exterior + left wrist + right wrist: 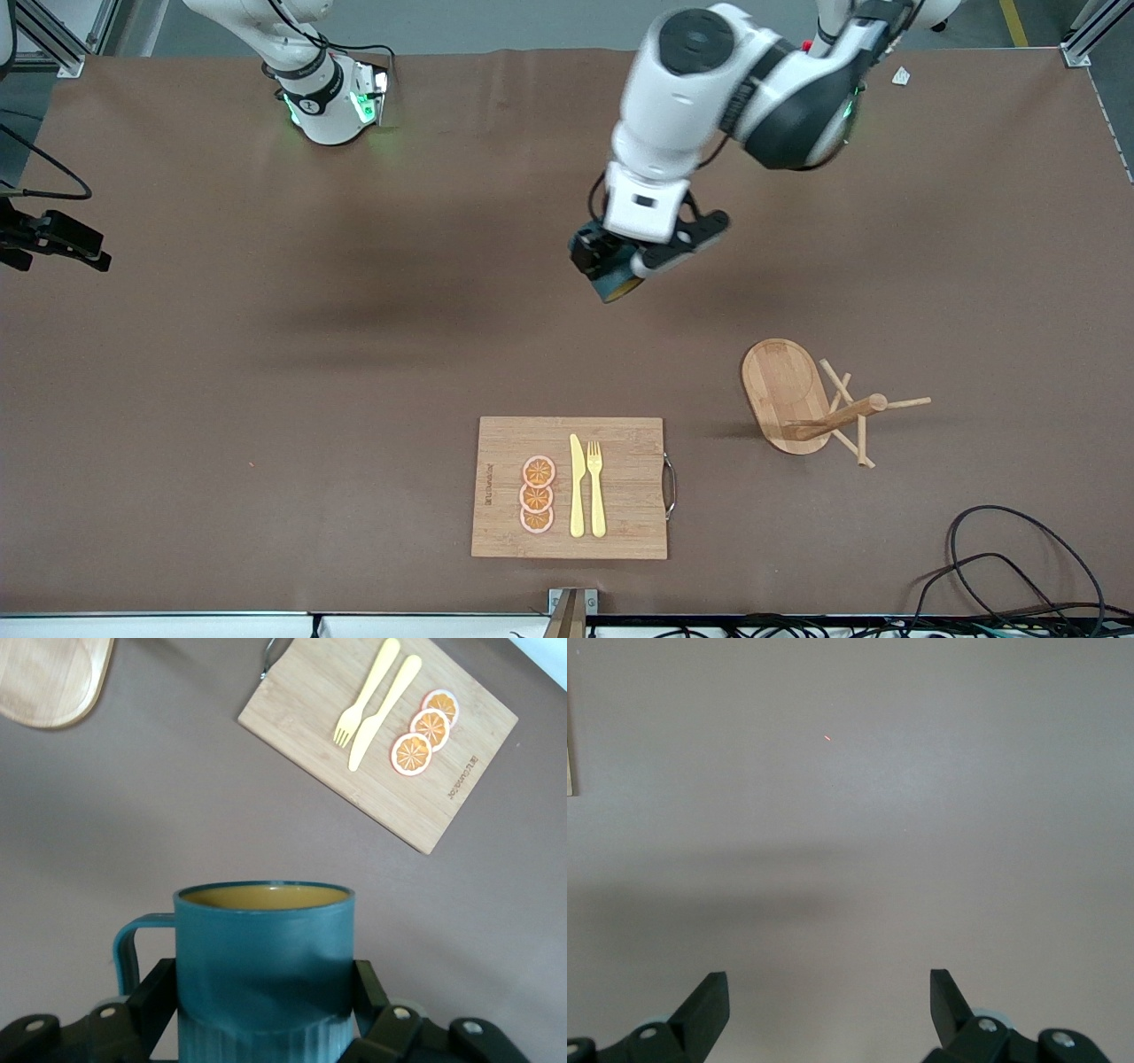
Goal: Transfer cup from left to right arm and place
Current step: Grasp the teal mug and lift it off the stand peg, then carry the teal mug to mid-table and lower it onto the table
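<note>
- The left gripper [266, 1028] is clamped on the lower body of the cup [264, 957], holding it in the air over bare table [266, 354] near the middle.
- The right gripper [828, 1005] is spread wide with nothing in it, over bare table at the right arm's end; the right arm waits.
- The cup looks rigid, light and smooth-walled, so probably slippery.
- Recommended hold for the receiving gripper: the free upper wall or rim, or the loop handle [131, 948], clear of the left gripper's fingers [151, 1001].

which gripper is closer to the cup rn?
Left. The left gripper is shut on the cup, holding it in the air over the bare table middle. The right gripper waits open at the right arm's end of the table.
</note>
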{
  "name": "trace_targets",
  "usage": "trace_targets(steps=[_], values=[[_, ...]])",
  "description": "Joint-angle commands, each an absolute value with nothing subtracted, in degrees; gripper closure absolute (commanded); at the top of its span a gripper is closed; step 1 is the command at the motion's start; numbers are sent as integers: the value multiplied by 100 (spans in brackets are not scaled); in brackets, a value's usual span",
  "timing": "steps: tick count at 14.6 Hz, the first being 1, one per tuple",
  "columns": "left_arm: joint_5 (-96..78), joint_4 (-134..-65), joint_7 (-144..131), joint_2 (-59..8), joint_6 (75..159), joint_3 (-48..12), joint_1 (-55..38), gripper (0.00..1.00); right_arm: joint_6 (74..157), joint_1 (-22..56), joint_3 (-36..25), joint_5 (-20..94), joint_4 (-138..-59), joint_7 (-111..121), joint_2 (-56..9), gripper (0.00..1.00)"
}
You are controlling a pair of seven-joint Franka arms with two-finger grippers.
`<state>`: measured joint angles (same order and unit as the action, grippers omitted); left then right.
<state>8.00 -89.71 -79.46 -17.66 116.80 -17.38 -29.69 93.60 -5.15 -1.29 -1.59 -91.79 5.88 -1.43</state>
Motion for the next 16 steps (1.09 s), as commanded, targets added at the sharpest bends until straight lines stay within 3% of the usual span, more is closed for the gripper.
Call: trace_targets(steps=[1,9,16], values=[[2227,-8842,-8506,-2143,11742,-1722,-3619,44,9308,-554,-105,-141,-9211,650,-35,0],[5533,-8859,-10578,-3189,11611,-1705,-5202,45,9316,-562,-105,-132,-9211,659,-44,0],[7872,-8886,-12214,-4261,10338,-1705,-6213,49,9308,-580,-114,-132,-9211,773,-44,0]])
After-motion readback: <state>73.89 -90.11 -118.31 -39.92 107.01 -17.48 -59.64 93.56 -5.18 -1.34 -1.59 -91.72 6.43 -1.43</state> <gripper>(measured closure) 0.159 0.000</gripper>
